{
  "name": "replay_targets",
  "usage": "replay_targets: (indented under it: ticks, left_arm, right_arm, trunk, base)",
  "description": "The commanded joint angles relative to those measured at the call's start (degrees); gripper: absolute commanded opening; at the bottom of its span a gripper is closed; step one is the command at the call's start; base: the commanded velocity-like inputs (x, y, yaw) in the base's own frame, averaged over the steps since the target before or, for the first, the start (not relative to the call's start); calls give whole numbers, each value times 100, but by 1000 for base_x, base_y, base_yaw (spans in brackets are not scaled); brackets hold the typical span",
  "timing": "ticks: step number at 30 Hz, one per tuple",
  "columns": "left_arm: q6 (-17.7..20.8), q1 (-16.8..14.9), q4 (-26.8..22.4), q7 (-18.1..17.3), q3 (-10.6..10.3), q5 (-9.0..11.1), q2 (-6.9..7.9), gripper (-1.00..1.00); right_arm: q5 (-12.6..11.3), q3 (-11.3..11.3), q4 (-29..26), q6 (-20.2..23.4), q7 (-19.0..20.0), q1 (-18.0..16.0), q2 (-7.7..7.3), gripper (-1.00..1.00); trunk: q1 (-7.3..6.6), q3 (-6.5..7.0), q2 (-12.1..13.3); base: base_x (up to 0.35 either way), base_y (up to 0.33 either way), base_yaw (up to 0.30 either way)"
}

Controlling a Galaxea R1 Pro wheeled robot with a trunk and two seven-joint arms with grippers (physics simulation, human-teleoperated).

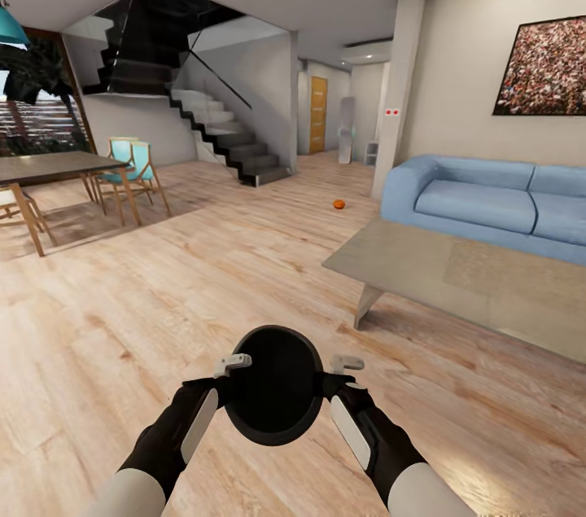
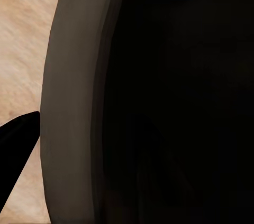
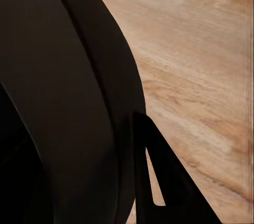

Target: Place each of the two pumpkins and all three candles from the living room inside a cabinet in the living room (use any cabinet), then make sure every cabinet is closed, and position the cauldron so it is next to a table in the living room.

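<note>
The round black cauldron [image 1: 275, 395] hangs in front of me above the wooden floor, held at its rim from both sides. My left gripper [image 1: 230, 374] is shut on the rim's left edge and my right gripper [image 1: 335, 374] on its right edge. The left wrist view shows the cauldron's rim [image 2: 74, 102] with one dark finger [image 2: 16, 150] outside it. In the right wrist view the cauldron wall [image 3: 63, 102] has a finger [image 3: 164, 176] against its outside. A small orange pumpkin [image 1: 339, 204] lies on the floor far ahead, near the sofa's end. The cabinet and the candles are out of view.
A low grey coffee table [image 1: 456, 273] stands ahead on the right, with a blue sofa [image 1: 488, 203] behind it. At the left are a dining table [image 1: 49, 167] and chairs [image 1: 134, 167]. A staircase [image 1: 220, 134] rises at the back. Open floor lies straight ahead.
</note>
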Motion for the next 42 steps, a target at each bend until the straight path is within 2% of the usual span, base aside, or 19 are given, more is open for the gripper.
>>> replay_targets:
  ticks: [1,42]
  left_arm:
    - [24,-6,-289,57,39,51,9,-100]
    - [24,-7,-289,57,39,51,9,-100]
  right_arm:
    - [28,-11,-7,33,-56,-6,0,-100]
    - [30,-14,-9,33,-56,-6,0,-100]
  trunk:
    - [-2,0,-3]
    - [-2,206,-3]
  base:
    - [0,0,-255]
    - [0,0,-255]
